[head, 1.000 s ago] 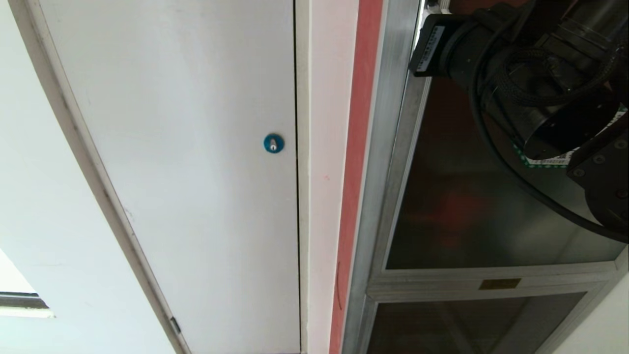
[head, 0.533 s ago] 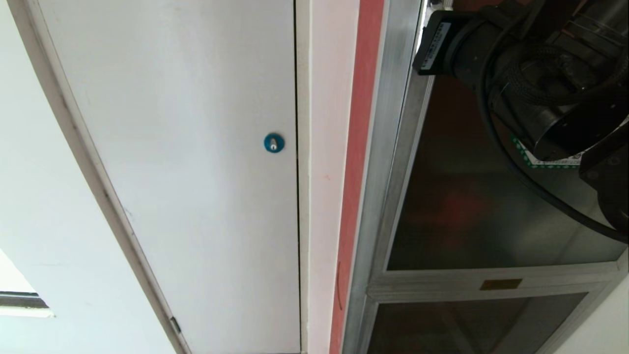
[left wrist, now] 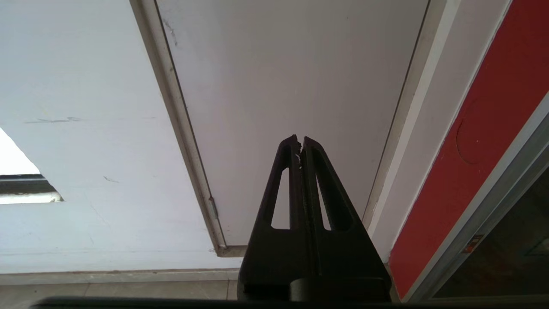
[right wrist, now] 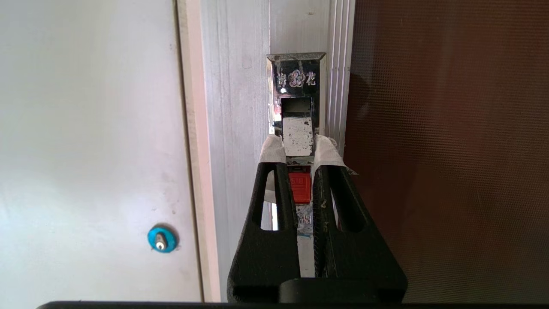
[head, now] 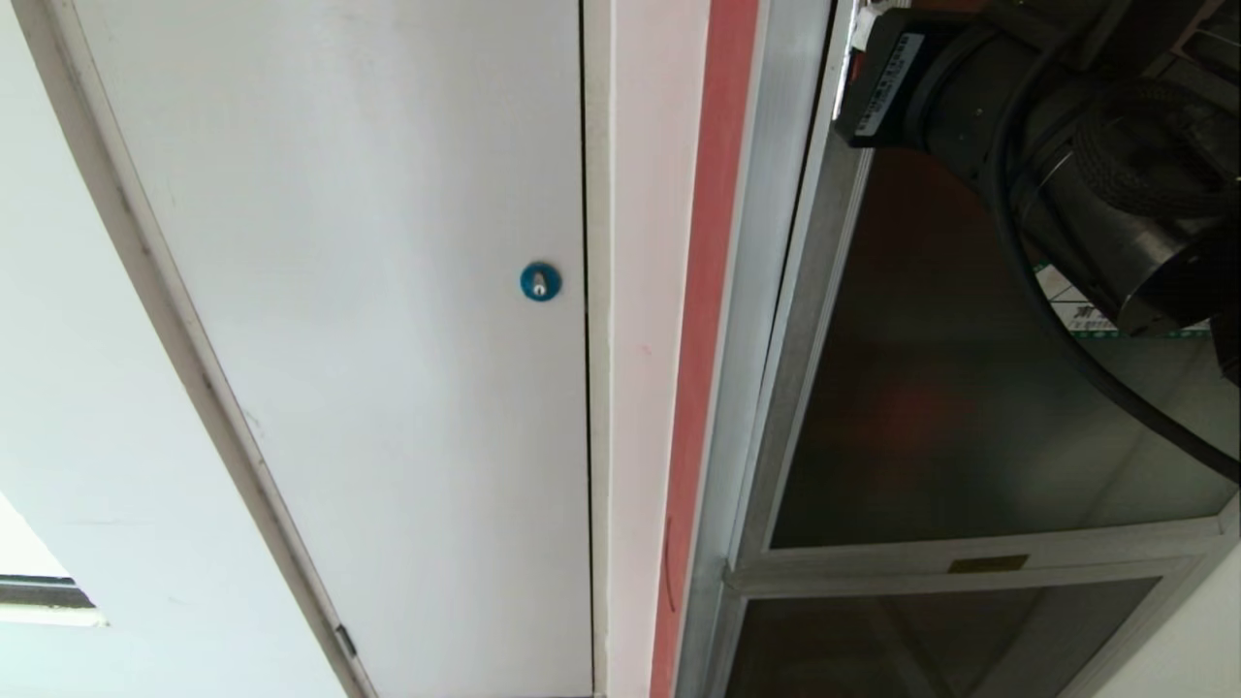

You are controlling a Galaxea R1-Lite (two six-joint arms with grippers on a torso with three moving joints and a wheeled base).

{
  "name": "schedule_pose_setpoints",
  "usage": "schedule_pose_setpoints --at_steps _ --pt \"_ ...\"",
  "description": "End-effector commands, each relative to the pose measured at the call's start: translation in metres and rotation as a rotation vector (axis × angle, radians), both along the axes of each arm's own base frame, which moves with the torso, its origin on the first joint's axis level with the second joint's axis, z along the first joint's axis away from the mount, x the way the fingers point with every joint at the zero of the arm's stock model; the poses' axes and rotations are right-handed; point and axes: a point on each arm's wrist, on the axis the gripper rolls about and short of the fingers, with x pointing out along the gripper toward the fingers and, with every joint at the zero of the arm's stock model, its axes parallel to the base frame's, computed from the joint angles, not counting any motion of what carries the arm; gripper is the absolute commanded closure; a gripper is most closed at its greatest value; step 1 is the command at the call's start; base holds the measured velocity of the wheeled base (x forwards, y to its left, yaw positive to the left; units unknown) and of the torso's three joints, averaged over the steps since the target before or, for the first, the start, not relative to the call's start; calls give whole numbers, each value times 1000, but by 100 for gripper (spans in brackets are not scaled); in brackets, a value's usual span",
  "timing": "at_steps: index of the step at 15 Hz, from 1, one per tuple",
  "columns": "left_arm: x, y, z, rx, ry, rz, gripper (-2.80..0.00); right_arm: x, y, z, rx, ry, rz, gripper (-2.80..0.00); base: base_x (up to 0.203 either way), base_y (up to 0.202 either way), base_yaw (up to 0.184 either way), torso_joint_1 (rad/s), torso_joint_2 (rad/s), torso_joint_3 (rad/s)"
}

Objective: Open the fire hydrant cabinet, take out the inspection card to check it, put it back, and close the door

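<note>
Partly hidden red latch (right wrist: 299, 187), right tool (right wrist: 299, 165) gripping.

Right arm (head: 1066, 145) shifted up and rightward; door (head: 950, 388) edge swung slightly outward

Right gripper (right wrist: 300, 148): fingers (right wrist: 270, 197) nearly together around latch (right wrist: 297, 128) on door (right wrist: 446, 150) frame, white padding at the tips. White door (right wrist: 85, 128), blue lock (right wrist: 161, 239).
</note>
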Motion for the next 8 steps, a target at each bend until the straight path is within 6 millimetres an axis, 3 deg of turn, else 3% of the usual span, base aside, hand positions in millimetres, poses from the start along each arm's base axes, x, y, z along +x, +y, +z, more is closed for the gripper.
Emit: schedule_pose_setpoints --at_steps 1,8 --pt "0 0 0 0 1 -1 0 -11 -7 5 15 -18 5 0 0 0 0 0 0 0" --pt "0 0 0 0 1 0 0 -17 -10 -5 -6 10 8 0 0 0 0 0 0 0"
